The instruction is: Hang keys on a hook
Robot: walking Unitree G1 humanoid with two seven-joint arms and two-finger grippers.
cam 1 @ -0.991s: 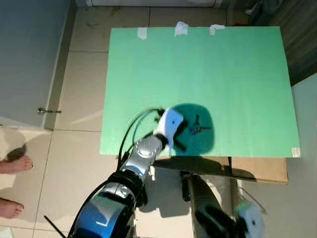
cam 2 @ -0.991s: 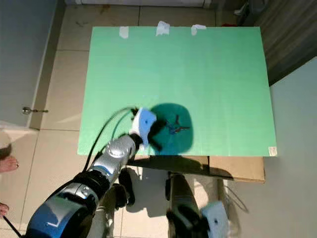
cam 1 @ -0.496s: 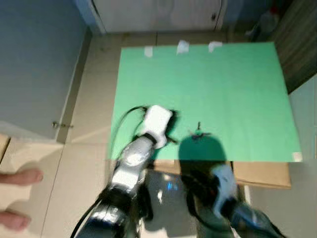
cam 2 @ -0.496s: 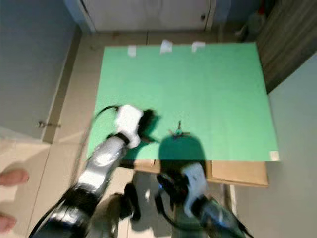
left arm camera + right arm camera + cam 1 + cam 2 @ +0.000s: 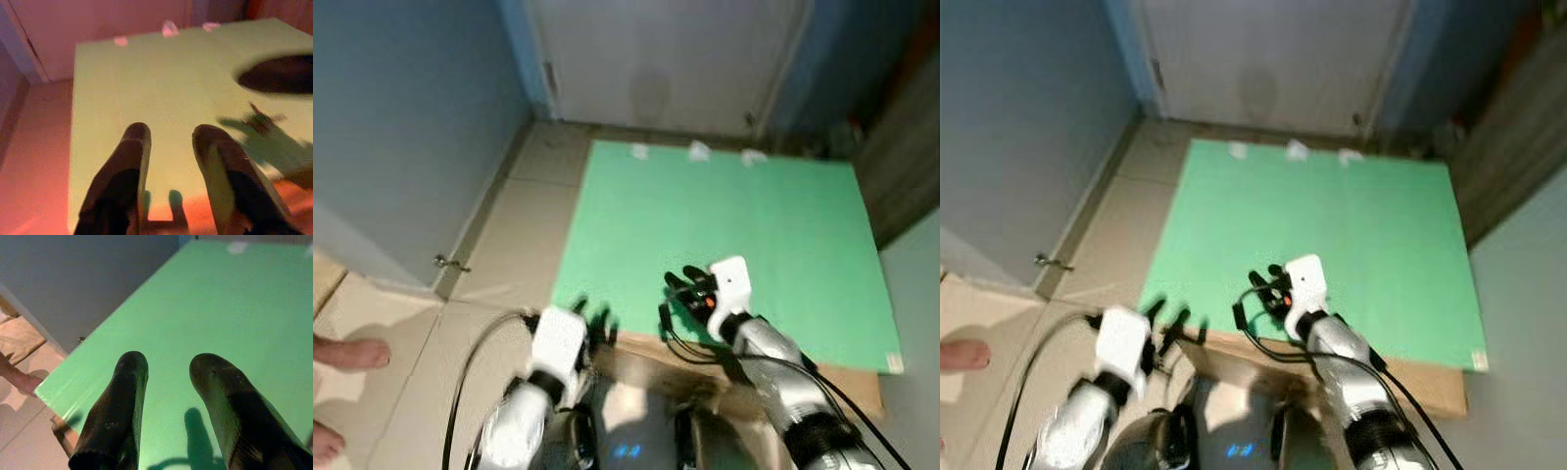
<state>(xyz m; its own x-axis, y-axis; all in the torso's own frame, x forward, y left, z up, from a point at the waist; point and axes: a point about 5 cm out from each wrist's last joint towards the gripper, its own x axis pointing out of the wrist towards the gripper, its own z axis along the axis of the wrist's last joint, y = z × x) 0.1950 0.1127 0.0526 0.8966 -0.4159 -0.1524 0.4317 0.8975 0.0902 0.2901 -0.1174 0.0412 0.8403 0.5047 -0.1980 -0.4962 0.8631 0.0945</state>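
Note:
A small dark bunch of keys [image 5: 259, 120] lies flat on the green mat [image 5: 773, 215] near its front edge, seen in the left wrist view. My right gripper [image 5: 686, 286] hovers low over the mat's front middle, about where the keys lie, and covers them in the head views. Its fingers [image 5: 122, 401] are open with only green mat between them. My left gripper [image 5: 592, 318] is at the mat's front left corner, open and holding nothing, its fingers [image 5: 132, 156] pointing forward over the mat.
The mat is taped to a table with brown cardboard [image 5: 847, 377] under its front edge. A small metal hook [image 5: 451, 262] sticks out low on the blue-grey wall at left. A person's bare feet [image 5: 354, 353] stand on the tiles at lower left. A white door [image 5: 666, 59] is behind.
The camera has tilted up and now shows the door. My left arm has drawn back to the mat's front left corner. My right arm has moved over the mat above the keys.

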